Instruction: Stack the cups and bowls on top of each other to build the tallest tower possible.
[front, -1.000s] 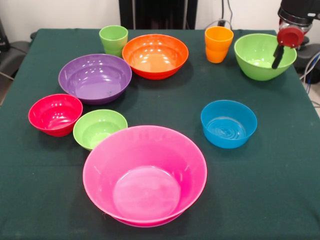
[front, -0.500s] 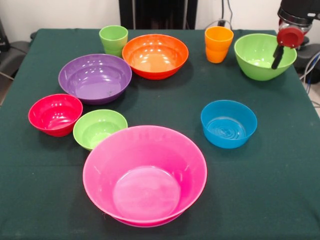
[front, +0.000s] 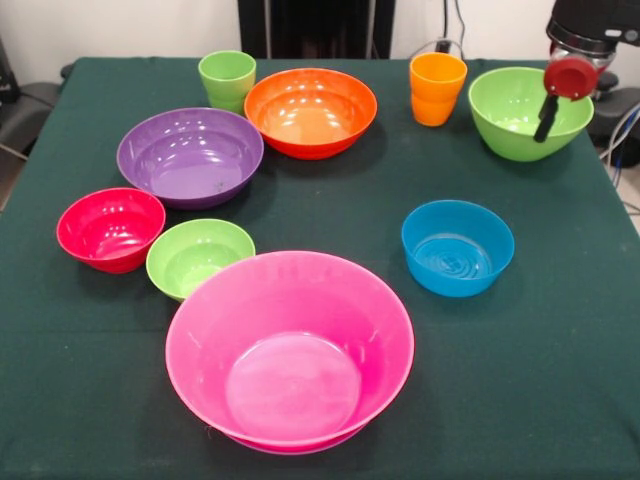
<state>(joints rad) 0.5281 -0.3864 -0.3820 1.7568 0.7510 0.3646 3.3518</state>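
Glossy pink bowl (front: 290, 350), empty, upright, biggest.

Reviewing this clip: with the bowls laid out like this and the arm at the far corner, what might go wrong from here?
The gripper hangs over the large lime green bowl, which sits near the table's corner; a push could slide it off. The orange cup stands close beside that bowl and could topple. The small lime green bowl appears to touch the pink bowl; lifting either may drag the other.

The biggest bowl (front: 289, 352) sits nearest, three bowls (front: 190, 156) to its left, one right (front: 457, 247), cups (front: 227, 79) and two bowls (front: 311, 111) behind.
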